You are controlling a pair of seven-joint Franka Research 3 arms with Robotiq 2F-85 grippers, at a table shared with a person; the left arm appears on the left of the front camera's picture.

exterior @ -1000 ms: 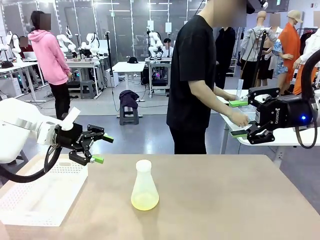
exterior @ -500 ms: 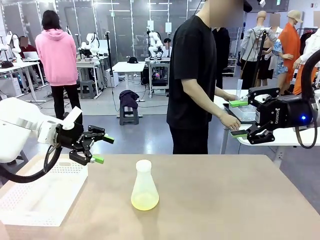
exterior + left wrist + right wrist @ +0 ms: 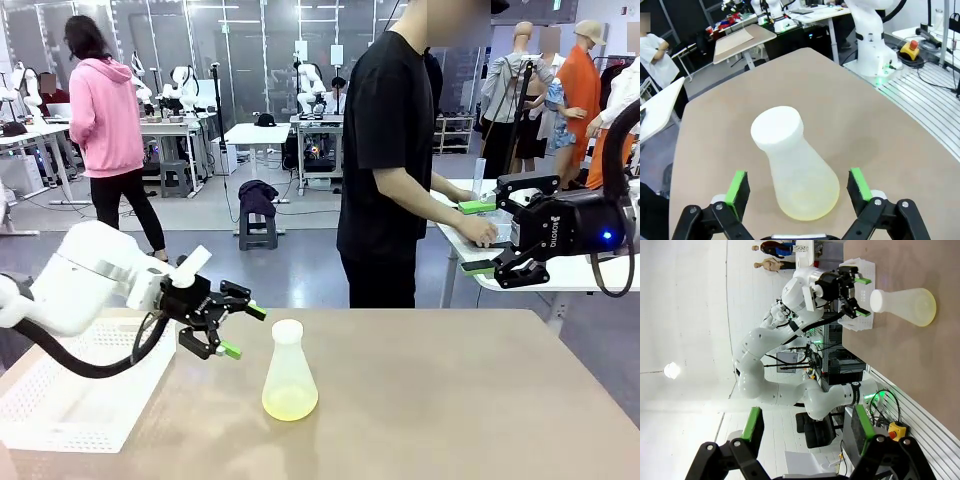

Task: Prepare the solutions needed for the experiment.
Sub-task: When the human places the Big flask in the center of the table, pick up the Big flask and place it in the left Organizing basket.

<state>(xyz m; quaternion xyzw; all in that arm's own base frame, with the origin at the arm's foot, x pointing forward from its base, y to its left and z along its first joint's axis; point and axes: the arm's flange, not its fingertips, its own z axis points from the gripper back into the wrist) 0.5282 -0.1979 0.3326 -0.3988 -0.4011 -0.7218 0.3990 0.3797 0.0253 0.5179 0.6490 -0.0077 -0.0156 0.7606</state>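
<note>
A frosted conical flask (image 3: 290, 372) with a white cap stands upright near the middle of the table. A shallow layer of pale yellow-green solution (image 3: 290, 404) lies in its base. My left gripper (image 3: 245, 331) is open just left of the flask's neck and is not touching it. In the left wrist view the flask (image 3: 792, 155) stands between the spread green fingertips (image 3: 739, 186) of the left gripper (image 3: 799, 186). My right gripper (image 3: 478, 238) hangs open at the far right, off the table, holding nothing. The right wrist view shows its own right gripper (image 3: 808, 425), the distant flask (image 3: 905, 302) and the left gripper (image 3: 865, 296).
A white perforated tray (image 3: 70, 400) lies at the table's left edge under my left arm. A person in black (image 3: 385, 160) stands behind the table, with a hand (image 3: 487, 232) on a white side table close to my right gripper. The tan tabletop (image 3: 450, 400) lies under the flask.
My left arm has swung right from over the tray, bringing its open gripper down beside the flask. The right arm has stayed still. The person's hand has shifted slightly.
</note>
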